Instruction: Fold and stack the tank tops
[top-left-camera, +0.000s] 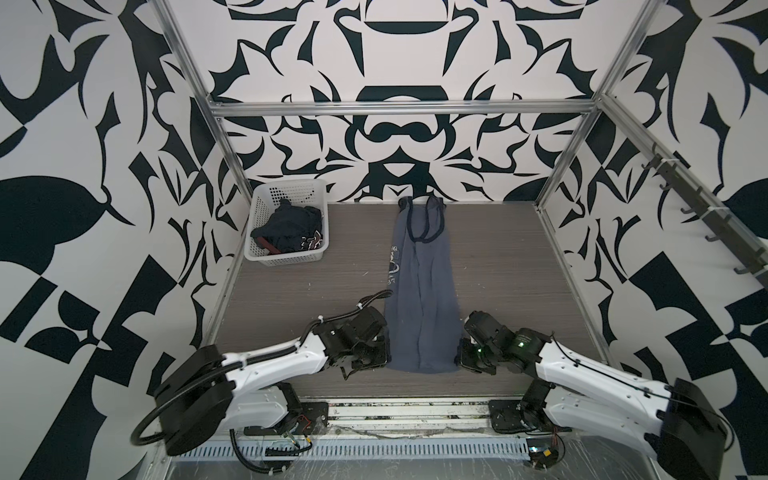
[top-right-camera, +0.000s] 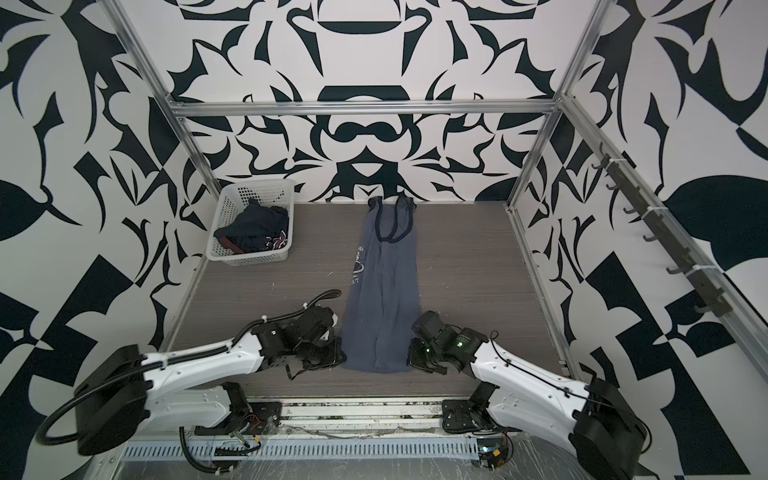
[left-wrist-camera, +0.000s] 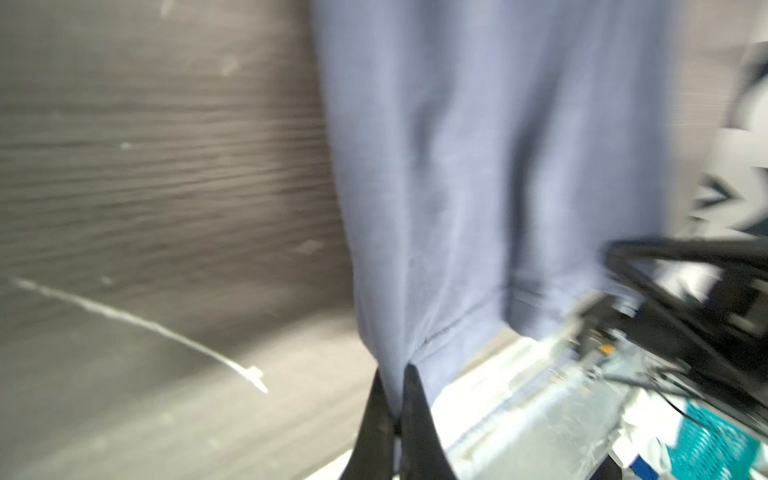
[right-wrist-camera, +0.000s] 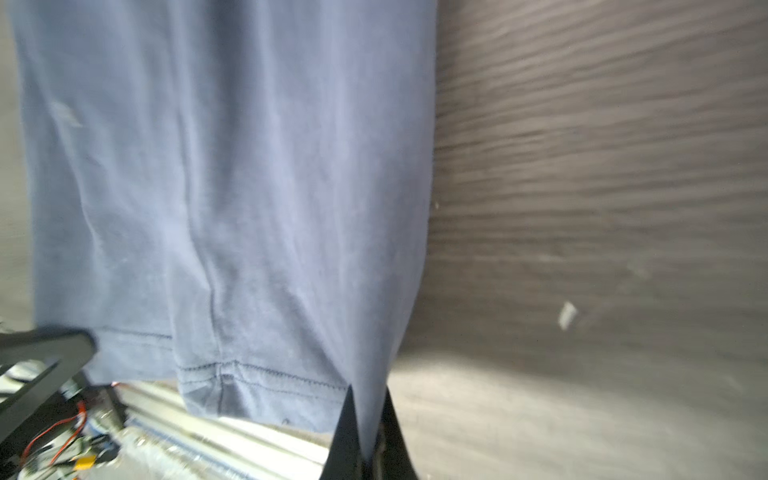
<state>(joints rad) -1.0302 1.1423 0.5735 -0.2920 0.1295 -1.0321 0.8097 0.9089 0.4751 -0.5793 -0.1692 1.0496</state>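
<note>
Slate-blue tank top (top-left-camera: 419, 291) lies on the desk (top-left-camera: 528, 270) as one long narrow strip, folded lengthwise. The hem end sits between the two end effectors. The strap end lies farthest from both, up against the back wall. Dark print runs along the long edge on the left end effector's side.

Left end effector (left-wrist-camera: 394, 376): clenched on the hem corner nearest it. In the left wrist view its two dark fingers (left-wrist-camera: 376, 419) stand close together with blue cloth pinched between them, and the strip runs straight away from the tips. In both top views it sits low over the desk, right at that corner.

Right end effector (right-wrist-camera: 368, 399): clenched on the opposite hem corner. The right wrist view shows the stitched hem just beside the tips and cloth gripped between the fingers (right-wrist-camera: 347, 432). Wrist views are blurred.

The hem spans the gap from one end effector to the other, with folds showing along the strip.

Navy tank top (top-left-camera: 291, 232): bunched inside the white basket (top-left-camera: 266, 208), well apart from both end effectors, beyond the left one and outward from it. Red trim and white lettering show.
</note>
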